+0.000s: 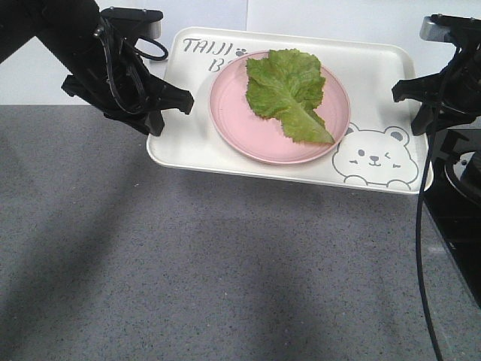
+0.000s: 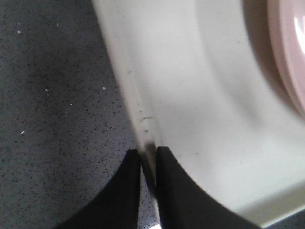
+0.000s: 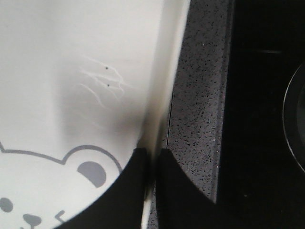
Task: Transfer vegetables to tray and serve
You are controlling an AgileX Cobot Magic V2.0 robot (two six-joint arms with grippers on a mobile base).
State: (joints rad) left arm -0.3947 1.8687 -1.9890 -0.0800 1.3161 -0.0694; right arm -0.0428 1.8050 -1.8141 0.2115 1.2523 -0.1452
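Grey speckled counter [image 1: 188, 286] is filling the near half of the front view, bare of objects. Above it the tray [image 1: 188, 143] is hanging in both grippers with the pink plate [image 1: 248, 131] on it, and the lettuce leaf [image 1: 289, 94] is lying on that plate, slightly toward twelve o'clock of the plate's centre, its stem tip pointing toward five o'clock. So the leaf is already aboard; judging from this, serving is the step in hand. Left gripper [image 2: 148, 157] is pinching the tray's rim at nine o'clock, fingers [image 2: 119, 191] closed down on the thin edge with one inside and one outside. Right gripper [image 3: 153, 157] is doing the same at three o'clock, beside the printed bear [image 1: 372, 158]. A black appliance [image 1: 458, 203] is standing just beside the tray's right end. To carry well, both arms should be rising together and level, keeping their spacing fixed so the rim is neither bent nor slipping free; any tilt risks sliding the plate. Watch clearance near the appliance on the right.
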